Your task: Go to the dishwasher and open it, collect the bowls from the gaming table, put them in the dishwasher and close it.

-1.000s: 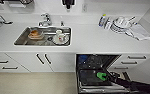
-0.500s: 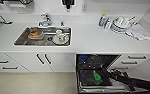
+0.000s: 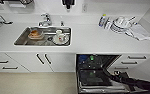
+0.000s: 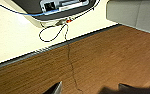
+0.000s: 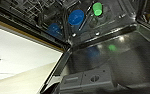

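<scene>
My left fingers are cut off at the frame's edge over a brown wood floor [image 4: 111, 65]; I cannot tell their spread. A thin cable [image 4: 69, 62] trails across it. Left along the counter, the sink [image 3: 21, 40] holds a cup [image 3: 59, 33]. The dishwasher [image 3: 96, 72] gapes open, its door [image 5: 121, 57] down, a blue bowl [image 5: 76, 17] and a green one [image 5: 97, 8] racked inside. My right arm [image 3: 131, 81] reaches over the door; that grip is hidden too.

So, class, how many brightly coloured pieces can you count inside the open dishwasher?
2 clear ones in the dishwasher rack: a blue bowl and a green cup-shaped piece beside it. A second bluish shape sits deeper in the rack, possibly another bowl. More may be hidden.
</scene>
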You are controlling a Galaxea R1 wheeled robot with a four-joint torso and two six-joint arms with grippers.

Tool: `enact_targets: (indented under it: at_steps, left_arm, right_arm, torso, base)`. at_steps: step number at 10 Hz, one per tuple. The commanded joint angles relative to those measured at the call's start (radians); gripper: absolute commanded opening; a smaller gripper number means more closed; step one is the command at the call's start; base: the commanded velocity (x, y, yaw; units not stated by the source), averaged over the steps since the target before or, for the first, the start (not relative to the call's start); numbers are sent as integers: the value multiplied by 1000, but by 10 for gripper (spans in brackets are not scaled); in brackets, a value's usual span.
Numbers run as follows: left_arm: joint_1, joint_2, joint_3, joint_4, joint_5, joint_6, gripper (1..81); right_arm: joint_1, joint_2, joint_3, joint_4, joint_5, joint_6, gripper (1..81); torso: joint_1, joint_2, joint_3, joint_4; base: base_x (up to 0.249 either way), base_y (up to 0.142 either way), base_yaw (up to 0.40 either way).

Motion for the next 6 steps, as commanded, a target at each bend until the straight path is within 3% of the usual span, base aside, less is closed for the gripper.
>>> enact_targets:
  at_steps: [1, 2, 4, 6]
  left_arm:
    - [29, 32, -37, -73, 17, -18, 811]
    - [17, 43, -61, -88, 17, -26, 811]
    - [-6, 66, -152, -126, 23, -76, 811]
    - [-8, 66, -155, -128, 26, -78, 811]
  right_arm:
    - [-182, -172, 74, -48, -200, -12, 811]
    - [-269, -186, 83, -68, -208, -12, 811]
    - [-411, -204, 128, -114, -204, -12, 811]
    - [-526, -204, 126, -139, -195, -14, 811]
  torso:
    - [0, 0, 0, 0]
    - [0, 0, 0, 0]
    - [0, 0, 0, 0]
    - [0, 0, 0, 0]
  base:
    - [0, 0, 0]
    - [0, 0, 0]
    - [0, 0, 0]
    - [0, 0, 0]
